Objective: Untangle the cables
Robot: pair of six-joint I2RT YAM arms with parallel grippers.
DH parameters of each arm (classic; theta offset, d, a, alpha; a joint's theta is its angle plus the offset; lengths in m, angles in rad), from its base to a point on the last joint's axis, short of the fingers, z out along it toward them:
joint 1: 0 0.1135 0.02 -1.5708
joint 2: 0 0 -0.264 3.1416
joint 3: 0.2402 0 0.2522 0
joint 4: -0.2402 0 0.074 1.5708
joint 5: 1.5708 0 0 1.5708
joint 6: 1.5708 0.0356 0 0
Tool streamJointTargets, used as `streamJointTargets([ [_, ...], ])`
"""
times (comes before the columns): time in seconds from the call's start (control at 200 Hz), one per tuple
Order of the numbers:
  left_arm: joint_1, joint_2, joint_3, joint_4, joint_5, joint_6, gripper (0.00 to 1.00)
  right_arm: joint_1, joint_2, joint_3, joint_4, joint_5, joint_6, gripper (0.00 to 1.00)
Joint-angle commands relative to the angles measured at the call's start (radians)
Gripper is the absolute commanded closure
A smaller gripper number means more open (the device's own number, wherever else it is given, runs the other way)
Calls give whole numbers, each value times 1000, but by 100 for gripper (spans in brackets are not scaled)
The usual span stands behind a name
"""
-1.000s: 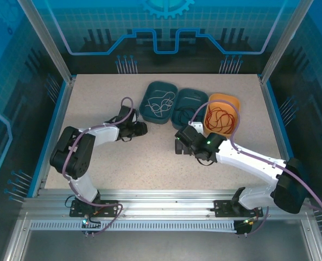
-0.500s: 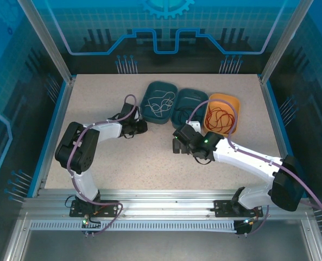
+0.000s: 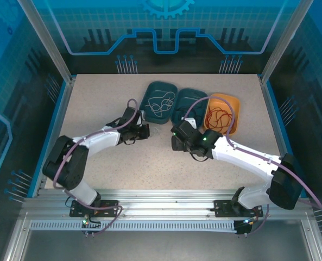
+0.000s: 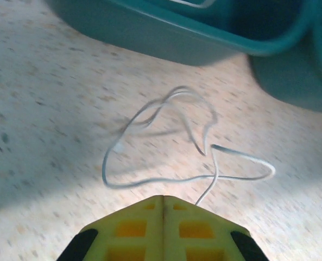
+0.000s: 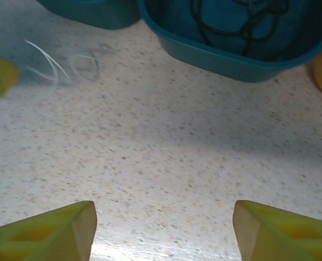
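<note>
Pinched in the clenched left end effector (image 4: 162, 198): thin white flexible cable (image 4: 177, 89), its loose loop spread on the speckled desk (image 4: 41, 109) toward 12 o'clock. The right end effector (image 5: 162, 212) is held released, the loop lying at its 10 o'clock, farther off.

No lettering, number, or brand name can be read anywhere in these views. The closest thing to a sign is the light blue gear-wheel emblem (image 3: 166, 6), printed at the top of the translucent blue back panel (image 3: 95, 32). A circuit-style outline (image 3: 166, 41) runs beneath it. Neither one carries any letters or digits.
</note>
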Motion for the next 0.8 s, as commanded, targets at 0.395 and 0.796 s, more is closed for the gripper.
streamJointTargets([
  [0.395,-120,-263,-25,-177,40,-66,100,-39,228,141,202,-221,-114,49],
  [0.796,-125,-437,76,-278,-49,-44,100,-89,265,91,188,-147,-87,74],
])
